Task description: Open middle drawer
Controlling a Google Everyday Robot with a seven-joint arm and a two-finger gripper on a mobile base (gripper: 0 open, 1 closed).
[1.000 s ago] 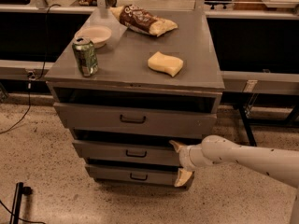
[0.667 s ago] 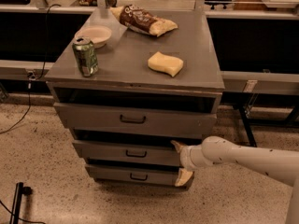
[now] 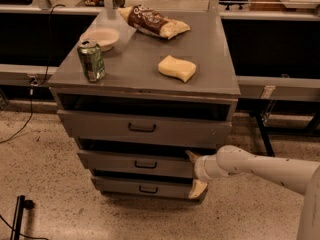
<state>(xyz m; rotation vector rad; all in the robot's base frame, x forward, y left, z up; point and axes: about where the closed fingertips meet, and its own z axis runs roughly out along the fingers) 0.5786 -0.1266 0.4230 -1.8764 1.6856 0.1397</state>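
Note:
The middle drawer is the second grey front of the metal cabinet, with a small dark bar handle. It is pulled out a little, with a dark gap above it. My gripper is at the right end of this drawer's front, on a white arm coming in from the right. It is open. One tan finger is at the front's top edge and the other is below it, over the lowest drawer's right end.
The top drawer and lowest drawer are also slightly out. On the cabinet top are a green can, a bowl, a snack bag and a yellow sponge. A cable trails at the left.

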